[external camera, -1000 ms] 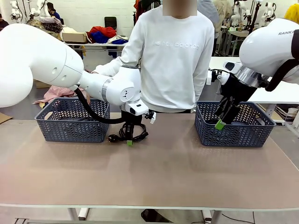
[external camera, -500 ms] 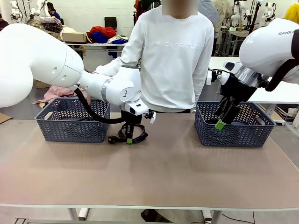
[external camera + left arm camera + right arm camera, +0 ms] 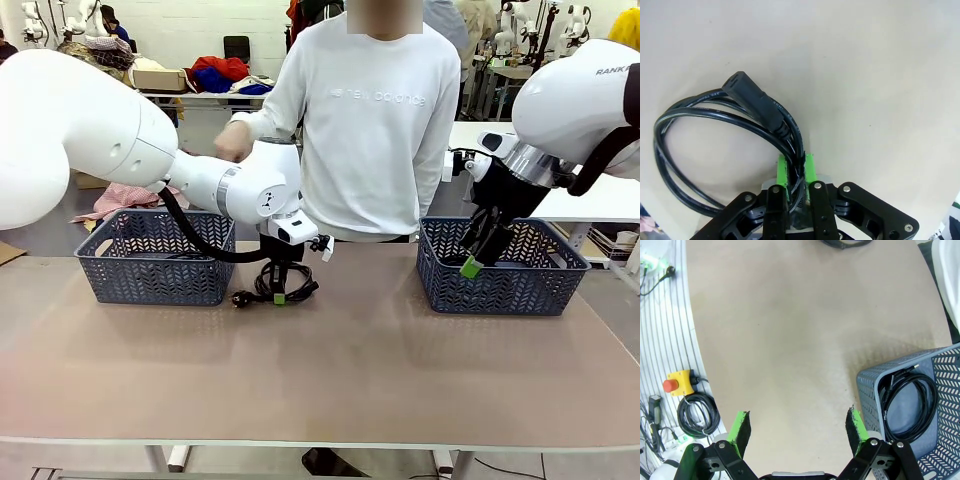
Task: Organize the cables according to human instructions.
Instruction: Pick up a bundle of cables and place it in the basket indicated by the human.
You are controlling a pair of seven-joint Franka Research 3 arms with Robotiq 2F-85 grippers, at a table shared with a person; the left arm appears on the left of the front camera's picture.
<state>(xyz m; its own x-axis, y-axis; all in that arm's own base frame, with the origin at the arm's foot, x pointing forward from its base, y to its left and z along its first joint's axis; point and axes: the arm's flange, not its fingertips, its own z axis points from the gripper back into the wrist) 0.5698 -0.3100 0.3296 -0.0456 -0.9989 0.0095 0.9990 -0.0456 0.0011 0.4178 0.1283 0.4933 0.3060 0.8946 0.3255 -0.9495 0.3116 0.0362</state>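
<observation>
Now that my left gripper (image 3: 795,171) has finished closing, I am pinching several strands of the coiled cable (image 3: 715,115) between the green pads (image 3: 782,170), where a second ago the jaws were only narrowing around them. Seen from the front, the coil (image 3: 277,285) is lying on the table (image 3: 330,370) just beside the left basket (image 3: 155,258), on its right, and my left gripper (image 3: 279,297) is standing over it with its tips down among the loops. In my wrist camera the chunky plug (image 3: 747,97) is resting across the top of the loop, free of my grip, so I am judging that it will swing when I lift. I am reading this as the pick made and the carry about to begin; which basket it belongs in depends on the person.

The person's hand (image 3: 234,142) is now hovering raised above my left arm, having come up from beside it, and I am taking that as a possible gesture, though I cannot tell where it is pointing.

My right gripper (image 3: 797,432) is hanging wide and empty over the near edge of the right basket (image 3: 940,415), unchanged, and another cable (image 3: 907,405) is already lying coiled inside that basket. From the front, my right gripper (image 3: 470,262) is blocking part of that basket's opening, so a drop there would be needing it out of the way first.
</observation>
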